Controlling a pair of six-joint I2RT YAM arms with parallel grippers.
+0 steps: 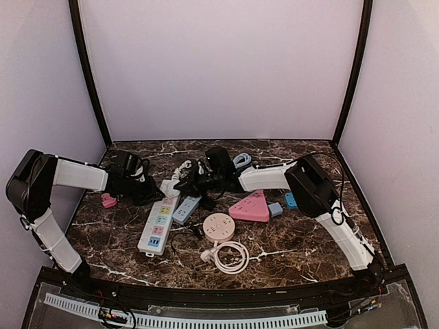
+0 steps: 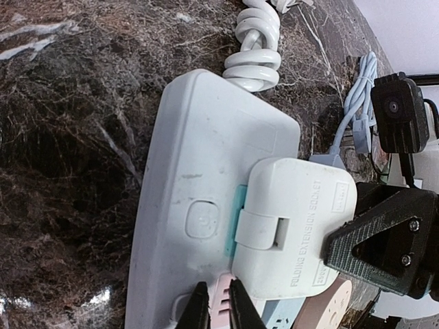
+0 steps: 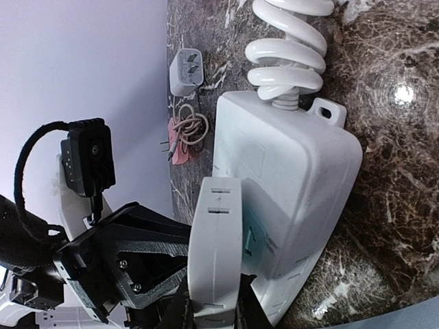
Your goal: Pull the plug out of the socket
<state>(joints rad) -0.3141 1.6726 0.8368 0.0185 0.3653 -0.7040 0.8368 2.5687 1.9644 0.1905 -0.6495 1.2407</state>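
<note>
Marble table [image 1: 288, 236], right jaws gripping white plug [image 3: 216, 253]

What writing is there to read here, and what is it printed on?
"FOLDING EXTENSION SOCKET": on the white square plug adapter seated in the white power strip.
Small boxed mark at that adapter's corner: too small to read.
Marks on the pink round socket: too blurred.

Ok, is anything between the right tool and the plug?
Nothing; the right wrist view shows the right tool clamped directly on the white plug in the socket strip.
</note>
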